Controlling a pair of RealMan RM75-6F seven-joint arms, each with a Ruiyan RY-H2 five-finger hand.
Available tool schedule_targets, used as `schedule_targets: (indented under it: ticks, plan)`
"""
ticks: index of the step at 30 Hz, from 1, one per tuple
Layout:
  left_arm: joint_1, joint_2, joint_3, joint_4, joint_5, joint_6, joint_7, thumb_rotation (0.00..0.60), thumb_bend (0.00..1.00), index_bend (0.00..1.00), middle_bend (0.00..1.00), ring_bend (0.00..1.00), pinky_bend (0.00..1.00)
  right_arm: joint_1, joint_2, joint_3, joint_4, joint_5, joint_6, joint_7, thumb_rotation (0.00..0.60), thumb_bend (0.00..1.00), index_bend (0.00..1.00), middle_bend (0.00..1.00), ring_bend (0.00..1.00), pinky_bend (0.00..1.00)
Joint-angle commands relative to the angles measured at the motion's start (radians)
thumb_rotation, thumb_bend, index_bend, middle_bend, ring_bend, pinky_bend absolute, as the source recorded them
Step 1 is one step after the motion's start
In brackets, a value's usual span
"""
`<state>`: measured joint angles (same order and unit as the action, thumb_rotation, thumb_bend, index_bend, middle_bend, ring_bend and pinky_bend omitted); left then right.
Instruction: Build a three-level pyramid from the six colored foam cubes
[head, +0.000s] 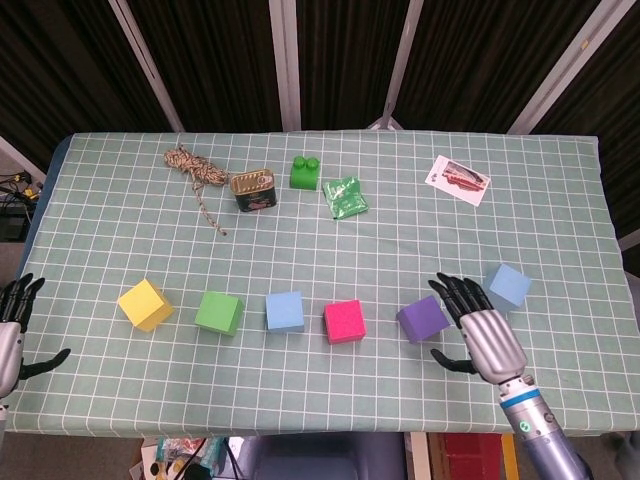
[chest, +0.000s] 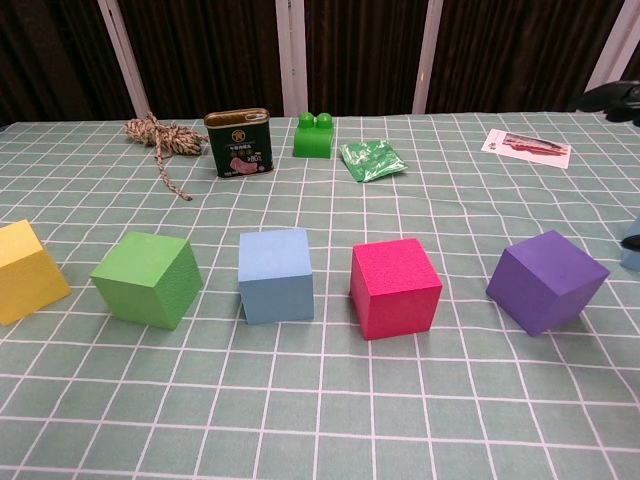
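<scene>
Along the near half of the counter (head: 420, 215) five foam cubes sit in a row, apart from one another: yellow cube (head: 144, 304), green cube (head: 219, 313), blue cube (head: 285, 311), pink cube (head: 344, 321) and purple cube (head: 423, 318). A second, paler blue cube (head: 508, 286) lies further right and slightly farther back, off the row. None is stacked. Just right of the purple cube, between it and the pale blue one, hovers the right robot hand (head: 482, 333), fingers spread, thumb out, holding nothing; I cannot tell whether it touches the purple cube. At the counter's near left edge the left robot hand (head: 10, 335) hangs open too, gripping nothing. Across the far half lie a twine bundle (head: 195, 172), a tin (head: 254, 190), a green brick (head: 305, 172), a green packet (head: 345, 196) and a card (head: 458, 179).
</scene>
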<state>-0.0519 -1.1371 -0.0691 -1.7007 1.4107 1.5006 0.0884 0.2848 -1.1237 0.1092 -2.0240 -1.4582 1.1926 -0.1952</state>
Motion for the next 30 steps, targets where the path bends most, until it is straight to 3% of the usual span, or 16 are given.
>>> schedule_targets:
  ticks: [1, 7, 13, 18, 23, 30]
  plan:
    - [0.001, 0.002, 0.001, -0.001, -0.003, -0.002, -0.002, 0.600, 0.04, 0.00, 0.00, 0.00, 0.00, 0.025, -0.030, 0.014, -0.026, 0.027, -0.012, -0.062, 0.600, 0.25, 0.00, 0.00, 0.00, 0.00]
    - [0.004, 0.010, 0.001, -0.004, -0.010, -0.005, -0.007, 0.600, 0.03, 0.00, 0.00, 0.00, 0.00, 0.016, -0.038, 0.017, -0.037, 0.078, 0.011, -0.059, 0.600, 0.25, 0.00, 0.00, 0.00, 0.00]
    - [0.000, 0.013, 0.001, -0.011, -0.011, -0.008, 0.008, 0.600, 0.04, 0.00, 0.00, 0.00, 0.00, -0.005, -0.017, -0.006, -0.026, 0.061, 0.041, -0.064, 0.600, 0.25, 0.00, 0.00, 0.00, 0.00]
    - [-0.023, 0.020, -0.010, -0.046, -0.014, -0.031, 0.050, 0.600, 0.04, 0.00, 0.00, 0.00, 0.00, -0.009, 0.001, 0.008, -0.027, 0.059, 0.063, -0.026, 0.600, 0.25, 0.00, 0.00, 0.00, 0.00]
    - [-0.097, 0.037, -0.041, -0.135, -0.019, -0.102, 0.162, 0.600, 0.05, 0.00, 0.00, 0.00, 0.00, -0.009, 0.018, 0.020, -0.035, 0.059, 0.077, 0.017, 0.600, 0.25, 0.00, 0.00, 0.00, 0.00]
    - [-0.220, -0.001, -0.095, -0.243, -0.116, -0.243, 0.292, 0.600, 0.09, 0.00, 0.00, 0.00, 0.00, -0.009, 0.032, 0.024, -0.038, 0.053, 0.085, 0.039, 0.600, 0.25, 0.00, 0.00, 0.00, 0.00]
